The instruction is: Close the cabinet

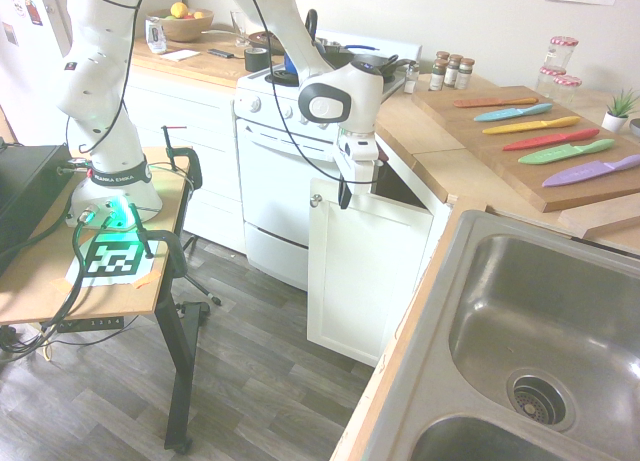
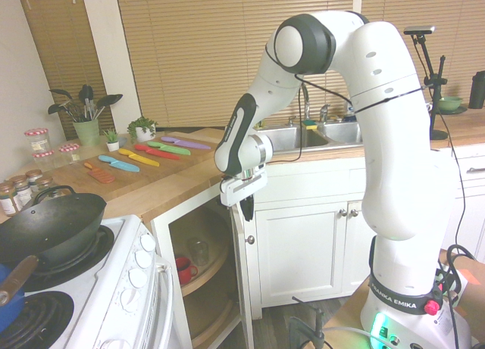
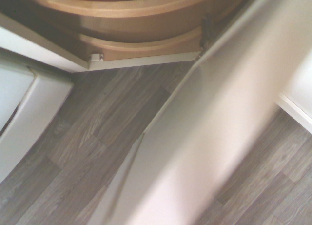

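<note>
The cabinet [image 1: 362,271] door is half open; the pincer [image 1: 345,194], seemingly pressed together, is placed at its top edge.

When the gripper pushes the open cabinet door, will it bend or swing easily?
The cabinet door looks like a stiff painted panel, so it probably will not bend. It stands half open on side hinges, so it should swing rather than slide. The gripper sits at its top edge beside the knob, far from the hinges, so a light push likely suffices.

Wooden counter [image 1: 430,131] beside the stove
A cutting board [image 1: 520,171] with six coloured knives [image 1: 560,141] lies on it, spice jars [image 1: 450,73] near its far corner
</note>
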{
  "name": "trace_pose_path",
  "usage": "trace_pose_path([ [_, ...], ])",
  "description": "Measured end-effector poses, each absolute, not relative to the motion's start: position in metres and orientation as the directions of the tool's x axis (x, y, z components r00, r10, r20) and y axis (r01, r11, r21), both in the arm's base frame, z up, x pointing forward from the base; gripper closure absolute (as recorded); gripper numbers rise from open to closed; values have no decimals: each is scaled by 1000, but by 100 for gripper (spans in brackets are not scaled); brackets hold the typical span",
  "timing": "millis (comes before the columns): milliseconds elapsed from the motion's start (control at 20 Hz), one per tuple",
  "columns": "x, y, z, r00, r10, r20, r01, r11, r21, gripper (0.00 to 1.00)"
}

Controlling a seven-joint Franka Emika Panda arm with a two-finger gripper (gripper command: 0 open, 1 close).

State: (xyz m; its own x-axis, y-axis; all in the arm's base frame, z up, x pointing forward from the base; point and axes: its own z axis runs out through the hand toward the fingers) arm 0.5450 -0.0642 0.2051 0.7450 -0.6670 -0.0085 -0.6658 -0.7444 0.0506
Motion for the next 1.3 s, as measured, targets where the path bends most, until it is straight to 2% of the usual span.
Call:
trace_pose_path([
  [500, 572, 8, 205, 784, -621, 14, -619, -779, 101, 100],
  [800, 629, 72, 200, 787, -617, 0, -612, -781, 121, 100],
  [1000, 671, 99, 226, 789, -615, 13, -612, -783, 113, 100],
  [1150, 680, 106, 243, 790, -613, 31, -612, -785, 94, 100],
  [1300, 667, 79, 232, 773, -634, 27, -633, -768, 96, 100],
])
